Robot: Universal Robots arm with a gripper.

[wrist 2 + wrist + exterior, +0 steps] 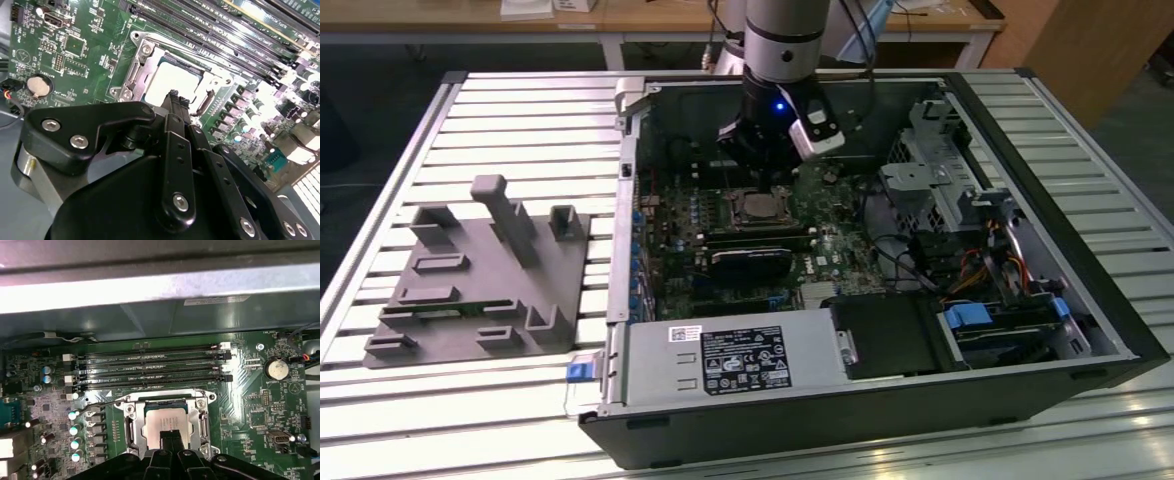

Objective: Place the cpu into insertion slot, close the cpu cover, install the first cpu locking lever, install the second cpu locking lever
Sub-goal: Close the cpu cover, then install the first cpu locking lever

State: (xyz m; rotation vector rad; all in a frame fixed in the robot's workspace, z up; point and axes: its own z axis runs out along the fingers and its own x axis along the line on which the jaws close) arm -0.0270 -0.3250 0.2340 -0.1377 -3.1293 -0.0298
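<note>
- From my station, in the exterior view, the arm reaches down into the open computer case (854,420), which lies on the slatted metal counter (520,110).
- The case walls rise on all sides of the arm. A tangle of cables (921,265) and a grey drive cage (921,180) lie toward the exterior view's right.
- A grey moulded fixture (480,275) with upright posts lies on the counter, close beside the case on the exterior view's left.
- The cpu (162,419), a flat square with a dull silver top, sits in the insertion slot (165,403).
- The cpu cover (131,422), a thin shiny metal frame, lies around the cpu with the chip showing through its window.
- The hand (176,96) is matte black, with its fingers clenched together on nothing. Its tip hangs right over the cpu, and I cannot tell whether it touches.
- Long black memory slots (150,367) run just beside the socket on the green board.
- A round silver coin battery (276,369) sits farther off, and a row of small capacitors (75,430) stands near the cover.
</note>
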